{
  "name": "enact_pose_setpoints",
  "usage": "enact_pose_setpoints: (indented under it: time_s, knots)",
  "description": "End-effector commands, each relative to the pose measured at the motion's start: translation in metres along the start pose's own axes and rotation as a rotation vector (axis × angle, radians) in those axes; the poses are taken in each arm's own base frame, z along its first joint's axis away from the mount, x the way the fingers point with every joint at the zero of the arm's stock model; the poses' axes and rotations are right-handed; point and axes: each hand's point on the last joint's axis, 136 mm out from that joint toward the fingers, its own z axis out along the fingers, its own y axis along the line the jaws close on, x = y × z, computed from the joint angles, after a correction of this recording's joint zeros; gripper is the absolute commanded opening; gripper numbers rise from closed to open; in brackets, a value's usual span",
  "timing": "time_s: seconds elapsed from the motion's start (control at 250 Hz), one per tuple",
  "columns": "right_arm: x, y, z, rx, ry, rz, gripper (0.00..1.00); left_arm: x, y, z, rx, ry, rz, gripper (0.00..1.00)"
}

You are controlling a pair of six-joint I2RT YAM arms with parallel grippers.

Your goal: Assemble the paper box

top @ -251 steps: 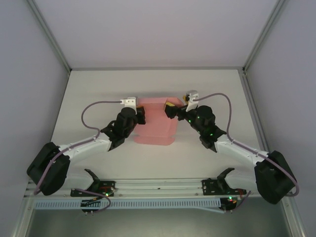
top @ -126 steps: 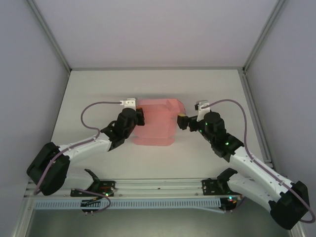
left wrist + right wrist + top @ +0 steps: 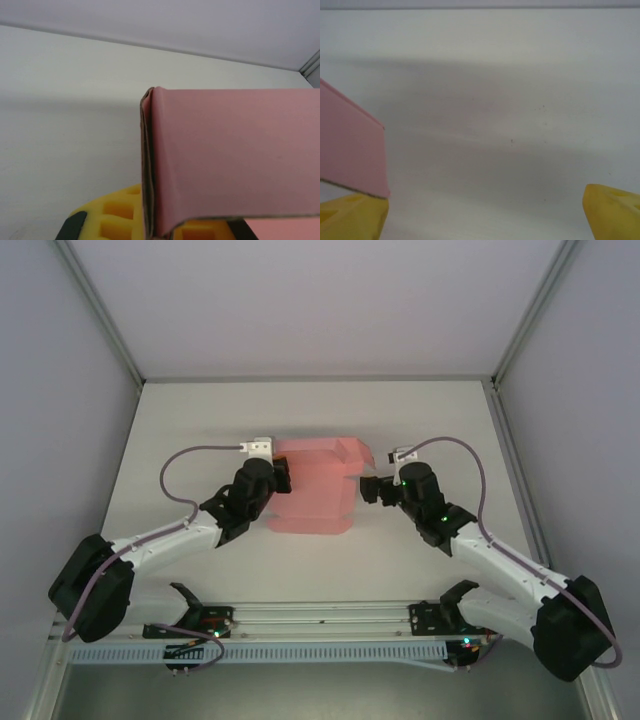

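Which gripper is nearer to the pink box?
Left. The left gripper has its fingers shut on the left edge of the box. The right gripper stands just beside the right edge, fingers open, gripping nothing.

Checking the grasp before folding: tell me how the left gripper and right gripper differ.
The left gripper is shut on the left edge of the paper box; the right gripper stands open, gripping nothing. Left sits at the box's left side, right beside its right side. Both have yellow fingertips.
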Motion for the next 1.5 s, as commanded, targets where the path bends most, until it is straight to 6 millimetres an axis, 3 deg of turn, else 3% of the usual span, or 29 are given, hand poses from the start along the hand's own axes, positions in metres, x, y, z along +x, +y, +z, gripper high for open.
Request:
enact_pose_setpoints:
  time_s: [0.0,0.124,0.431,0.763,0.946,1.226,1.493]
  knots:
    - [-0.029,0.008,0.001,-0.036,-0.111,-0.015,1.0,-0.012,0.002,-0.004,-0.009,-0.032,0.014,0.0]
    - [-0.043,0.019,0.001,-0.08,-0.138,-0.053,1.0,-0.01,0.0,-0.004,0.003,-0.029,0.02,0.0]
    - [-0.051,0.038,0.005,-0.152,-0.135,-0.205,1.0,-0.007,-0.007,-0.002,0.037,-0.017,0.036,0.0]
    - [-0.051,0.015,-0.003,-0.007,-0.066,-0.449,1.0,-0.006,-0.009,-0.004,0.051,-0.014,0.071,0.0]
    - [-0.052,0.037,-0.003,-0.125,-0.101,-0.483,1.0,-0.003,-0.017,-0.001,0.09,-0.004,0.079,0.0]
    - [-0.072,0.031,0.004,-0.05,-0.13,-0.564,1.0,0.003,-0.018,-0.001,0.093,0.013,0.104,0.0]
    - [-0.065,0.068,0.008,-0.202,-0.145,-0.611,1.0,0.006,-0.023,0.003,0.099,0.023,0.104,0.0]
